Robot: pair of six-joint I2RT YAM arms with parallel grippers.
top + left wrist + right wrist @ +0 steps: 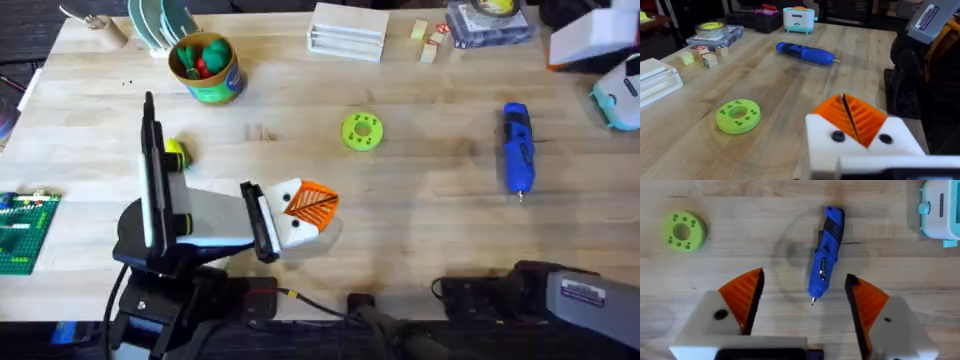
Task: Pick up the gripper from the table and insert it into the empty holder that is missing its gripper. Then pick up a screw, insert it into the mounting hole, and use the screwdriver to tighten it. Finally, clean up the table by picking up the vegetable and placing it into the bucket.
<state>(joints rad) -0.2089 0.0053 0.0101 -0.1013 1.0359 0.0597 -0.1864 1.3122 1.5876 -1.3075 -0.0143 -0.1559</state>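
My left gripper [318, 203] rests low over the table's front middle, its white fingers and orange ribbed pads [867, 117] pressed together, shut. My right gripper [805, 278] is open, and both of its fingers carry orange pads [742, 292]. The blue screwdriver [517, 147] lies flat on the table ahead of it, silver tip towards the right arm [560, 290]. The yellow vegetable [175, 152] sits beside the left arm's upper link. At the back left the bucket [205, 68] holds green and red toy pieces. A loose gripper piece, an empty holder and a screw are out of view.
A lime-green disc [362, 131] lies mid-table. Along the far edge are a white box [348, 30], small wooden blocks [430, 40] and a tape case [488, 22]. A teal-white device [620, 95] sits far right, and a green baseplate [20, 230] at the left edge.
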